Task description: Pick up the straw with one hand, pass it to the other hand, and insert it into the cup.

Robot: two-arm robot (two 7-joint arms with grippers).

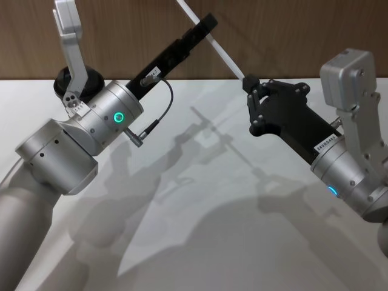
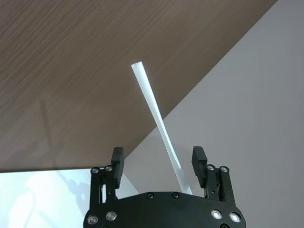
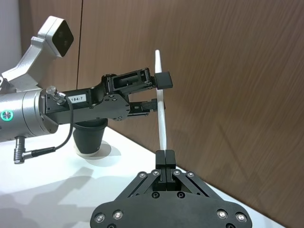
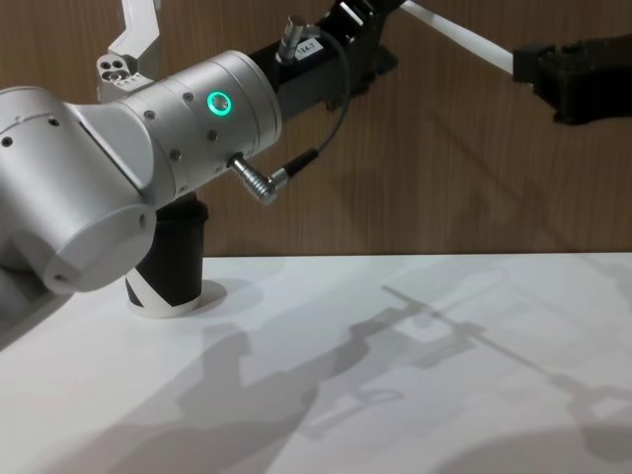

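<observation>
Right hand [image 3: 165, 156] is clamped on one end of the straw [image 2: 152, 104], holding it up in the air. Left hand [image 2: 158, 156] sits around the straw with its fingers spread, not pinching. The cup [image 4: 176, 259] stands upright on the tabletop [image 4: 415, 395] behind the left arm, well apart from the straw. Can't see inside it.

We see the thin white straw [image 1: 227, 57] slanting in mid-air, its lower end clamped in the right pincer [image 1: 247, 82]. The black cup [image 4: 176, 259] stands upright on the tabletop [image 4: 415, 395], far left.
</observation>
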